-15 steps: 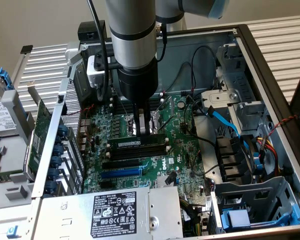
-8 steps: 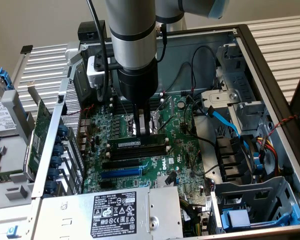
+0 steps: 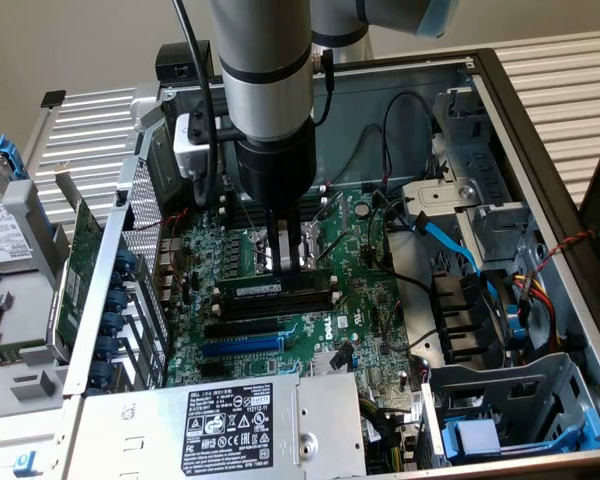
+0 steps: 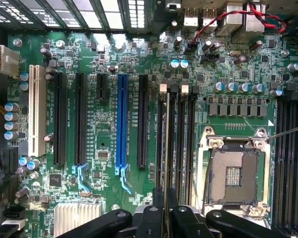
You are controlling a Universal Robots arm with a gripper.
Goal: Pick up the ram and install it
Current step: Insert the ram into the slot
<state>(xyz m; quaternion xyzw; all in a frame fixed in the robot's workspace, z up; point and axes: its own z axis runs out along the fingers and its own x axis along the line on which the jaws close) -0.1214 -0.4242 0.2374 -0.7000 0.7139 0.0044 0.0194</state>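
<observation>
An open computer case (image 3: 540,130) lies on the bench, its motherboard (image 3: 350,320) facing up. In the exterior view a power supply (image 3: 230,425) sits at the near edge of the board, a blue cable (image 3: 450,240) crosses to the exterior view's right, and a green expansion card (image 3: 75,270) stands outside the case wall on the exterior view's left. The wrist view shows a blue slot (image 4: 121,121), black slots on both sides of it, and the bare processor socket (image 4: 233,173) just beside the memory slots (image 4: 181,139).

The tool (image 3: 288,268) (image 4: 166,201) is nearly closed, pinching the ram (image 3: 275,288) (image 4: 166,148) by its upper edge. The ram runs along the memory slots, between their white end clips (image 4: 163,88).

The arm hides the board behind it. From the wrist the ram appears edge-on as a thin line, and whether it sits in a slot cannot be told.
</observation>
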